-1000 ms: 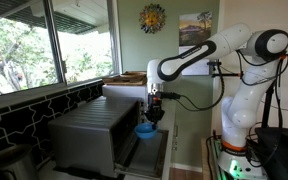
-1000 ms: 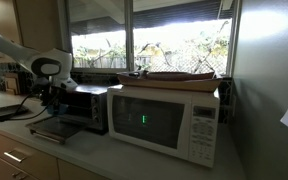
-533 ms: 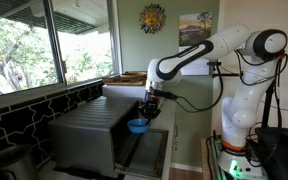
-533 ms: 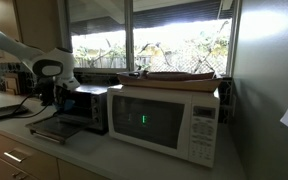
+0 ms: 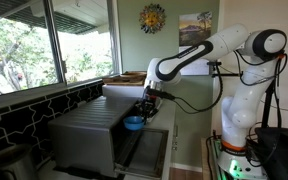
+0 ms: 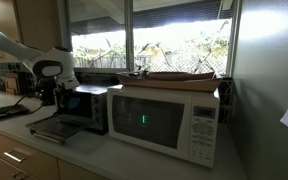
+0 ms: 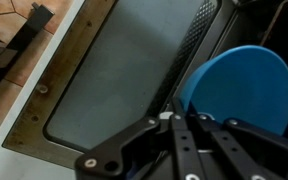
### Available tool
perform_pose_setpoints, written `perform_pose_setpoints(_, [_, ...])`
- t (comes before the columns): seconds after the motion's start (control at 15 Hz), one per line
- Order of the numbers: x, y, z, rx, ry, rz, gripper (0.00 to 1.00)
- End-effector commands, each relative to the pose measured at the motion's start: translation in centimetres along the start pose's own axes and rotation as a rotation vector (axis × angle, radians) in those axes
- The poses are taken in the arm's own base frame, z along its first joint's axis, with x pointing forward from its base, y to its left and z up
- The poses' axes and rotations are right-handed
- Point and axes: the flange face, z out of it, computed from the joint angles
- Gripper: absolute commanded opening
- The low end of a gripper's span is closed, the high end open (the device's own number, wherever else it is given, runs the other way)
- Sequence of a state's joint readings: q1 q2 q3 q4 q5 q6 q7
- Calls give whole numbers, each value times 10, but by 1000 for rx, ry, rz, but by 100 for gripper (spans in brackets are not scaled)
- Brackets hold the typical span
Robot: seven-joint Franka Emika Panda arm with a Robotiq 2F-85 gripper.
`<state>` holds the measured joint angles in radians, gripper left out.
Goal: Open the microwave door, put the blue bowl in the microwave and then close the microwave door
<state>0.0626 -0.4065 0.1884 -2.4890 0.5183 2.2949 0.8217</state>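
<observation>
The grey microwave (image 5: 84,135) stands on the counter with its bottom-hinged door (image 5: 150,150) folded down flat. It also shows in an exterior view (image 6: 88,106), with the open door (image 6: 50,128) in front of it. My gripper (image 5: 144,107) is shut on the rim of the blue bowl (image 5: 133,124) and holds it above the open door, right at the cavity mouth. In the wrist view the bowl (image 7: 242,85) hangs beside my fingers (image 7: 174,120), to the right of the door's dark window (image 7: 114,80). The bowl shows dimly in the exterior view from the counter's far end.
A white microwave (image 6: 164,120) with a wooden tray (image 6: 179,75) on top stands beside the grey microwave. Windows (image 5: 44,40) run along the wall behind the counter. The robot base (image 5: 239,120) stands beside the counter's front edge.
My gripper has carried the blue bowl sideways toward the grey microwave's opening and slightly up. The door stays folded down.
</observation>
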Motion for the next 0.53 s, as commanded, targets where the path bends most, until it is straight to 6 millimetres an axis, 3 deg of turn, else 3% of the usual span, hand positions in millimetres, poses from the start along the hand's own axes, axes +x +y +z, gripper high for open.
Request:
perform_pose_setpoints(0.0, [1,-7,6,2,36,70,4])
perform_pose_setpoints(0.47, [6,-18,7,29,85,146,4])
